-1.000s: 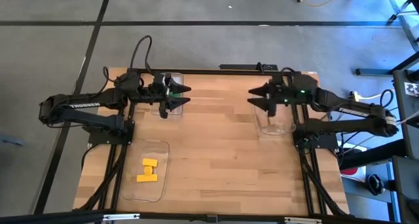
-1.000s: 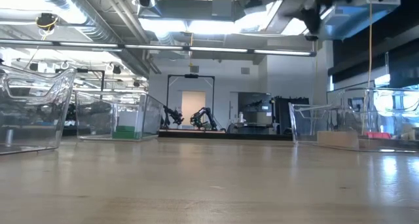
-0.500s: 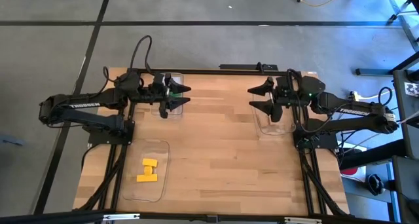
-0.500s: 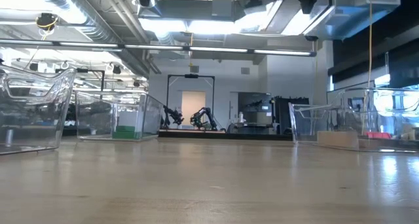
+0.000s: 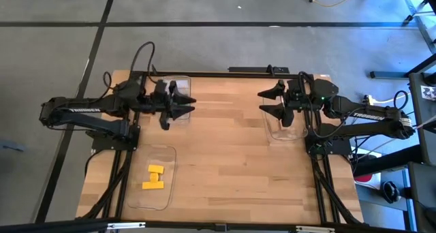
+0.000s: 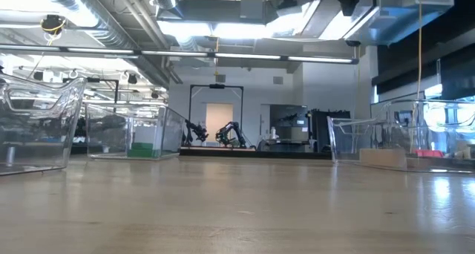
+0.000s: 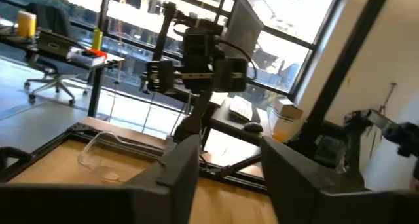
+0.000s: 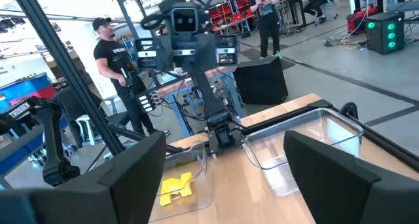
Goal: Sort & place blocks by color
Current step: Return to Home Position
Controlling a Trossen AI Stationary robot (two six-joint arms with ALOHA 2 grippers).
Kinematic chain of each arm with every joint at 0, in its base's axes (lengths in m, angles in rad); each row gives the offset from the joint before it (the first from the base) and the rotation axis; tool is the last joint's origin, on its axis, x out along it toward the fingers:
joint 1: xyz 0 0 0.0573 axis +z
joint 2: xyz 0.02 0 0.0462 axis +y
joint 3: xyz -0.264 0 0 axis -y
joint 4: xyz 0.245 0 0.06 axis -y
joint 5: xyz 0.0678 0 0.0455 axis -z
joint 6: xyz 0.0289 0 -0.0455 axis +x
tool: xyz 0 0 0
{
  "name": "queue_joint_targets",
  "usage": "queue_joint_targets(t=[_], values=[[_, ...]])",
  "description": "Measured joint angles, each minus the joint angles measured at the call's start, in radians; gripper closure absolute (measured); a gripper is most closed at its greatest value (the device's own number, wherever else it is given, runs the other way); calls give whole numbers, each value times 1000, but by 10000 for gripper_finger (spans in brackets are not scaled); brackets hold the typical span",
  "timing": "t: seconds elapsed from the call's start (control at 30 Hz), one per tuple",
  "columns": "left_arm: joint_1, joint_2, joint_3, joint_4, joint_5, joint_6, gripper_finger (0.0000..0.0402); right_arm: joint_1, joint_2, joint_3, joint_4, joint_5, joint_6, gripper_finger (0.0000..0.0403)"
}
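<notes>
Yellow blocks (image 5: pixel 154 178) lie on the floor of the near-left clear tray and show again as yellow blocks (image 8: pixel 175 185) in the right wrist view. Green blocks (image 6: pixel 145 149) rest in the far-left tray. Pale tan blocks (image 6: pixel 383 157) sit in the far-right tray. My left gripper (image 5: pixel 187 105) hovers open over the far-left tray; its fingers frame the left wrist view, gripper (image 7: pixel 226 185). My right gripper (image 5: pixel 261 101) hangs open, high above the far-right tray, gripper (image 8: pixel 226 185). Neither holds anything.
Three clear trays stand on the wooden table: far-left tray (image 5: pixel 181 82), near-left tray (image 5: pixel 167 152), far-right tray (image 5: pixel 287 131). The middle of the table between them is bare wood (image 5: pixel 225 158). People stand in the room beyond the table (image 8: pixel 111 60).
My left gripper has moved a little toward the table's near edge, closing partway. My right gripper has risen, its dark shape leaving the top of the low view, and then held still. The blocks have not moved.
</notes>
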Motion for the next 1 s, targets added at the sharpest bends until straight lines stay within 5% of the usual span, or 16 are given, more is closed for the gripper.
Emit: queue_joint_targets(t=[0.27, 1.0], values=[[-88, -61, -17, -35, -66, 76, 392, 0, 0, 0, 1, 0, 0, 91], [-91, -409, -471, 160, -137, -7, 401, 0, 0, -1, 2, 0, 135, 91]])
